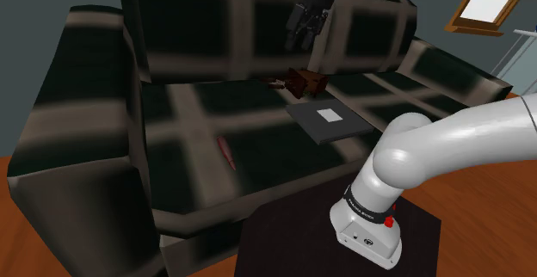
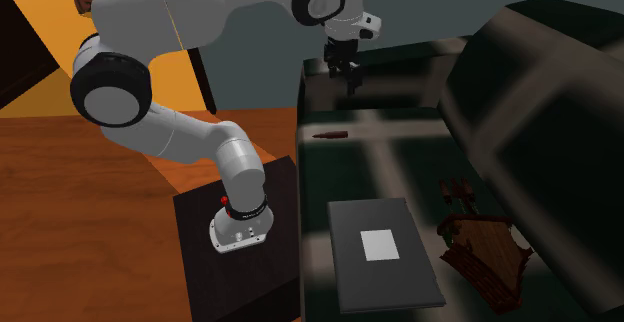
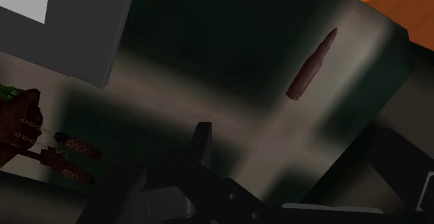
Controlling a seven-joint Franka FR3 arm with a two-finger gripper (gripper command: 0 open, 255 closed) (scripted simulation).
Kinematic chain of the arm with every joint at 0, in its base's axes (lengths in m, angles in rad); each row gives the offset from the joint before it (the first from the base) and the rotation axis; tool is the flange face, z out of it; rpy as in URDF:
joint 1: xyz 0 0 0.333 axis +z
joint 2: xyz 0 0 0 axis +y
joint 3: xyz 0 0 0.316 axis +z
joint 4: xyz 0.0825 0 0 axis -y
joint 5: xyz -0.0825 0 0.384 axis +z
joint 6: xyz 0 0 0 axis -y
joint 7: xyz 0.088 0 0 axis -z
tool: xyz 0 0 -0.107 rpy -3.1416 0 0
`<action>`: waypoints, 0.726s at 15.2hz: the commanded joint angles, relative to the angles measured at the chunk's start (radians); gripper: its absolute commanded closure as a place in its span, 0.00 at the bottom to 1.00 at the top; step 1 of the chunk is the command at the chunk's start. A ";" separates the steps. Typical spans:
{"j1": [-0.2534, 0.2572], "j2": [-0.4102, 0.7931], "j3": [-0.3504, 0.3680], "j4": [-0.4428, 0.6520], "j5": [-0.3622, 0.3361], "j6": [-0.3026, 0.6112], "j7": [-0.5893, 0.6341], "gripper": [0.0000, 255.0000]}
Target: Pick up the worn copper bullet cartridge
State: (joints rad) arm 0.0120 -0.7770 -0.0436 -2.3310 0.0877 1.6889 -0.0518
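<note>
- The gripper [image 1: 303, 40] is hanging above the sofa [image 1: 258, 125], jaws apart and empty.
- I am planning to turn them across the thin cartridge [image 3: 311, 65], then descending slowly.

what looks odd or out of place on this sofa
A reddish-brown bullet cartridge lies loose on the sofa seat, an odd thing for a couch. Near the backrest, a brown wooden clock-like ornament lies toppled, its chains and weights sprawled over the cushion. The dark slab beside it simply lies flat.
</note>
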 commanded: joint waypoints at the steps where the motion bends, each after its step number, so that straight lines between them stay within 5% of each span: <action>1: 0.000 0.000 0.000 0.000 0.000 0.000 0.000 0.00; 11: -0.002 0.077 0.180 -0.227 0.080 0.291 0.263 0.00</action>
State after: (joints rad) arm 0.0103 -0.7201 0.1167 -2.5412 0.1585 1.9426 0.1821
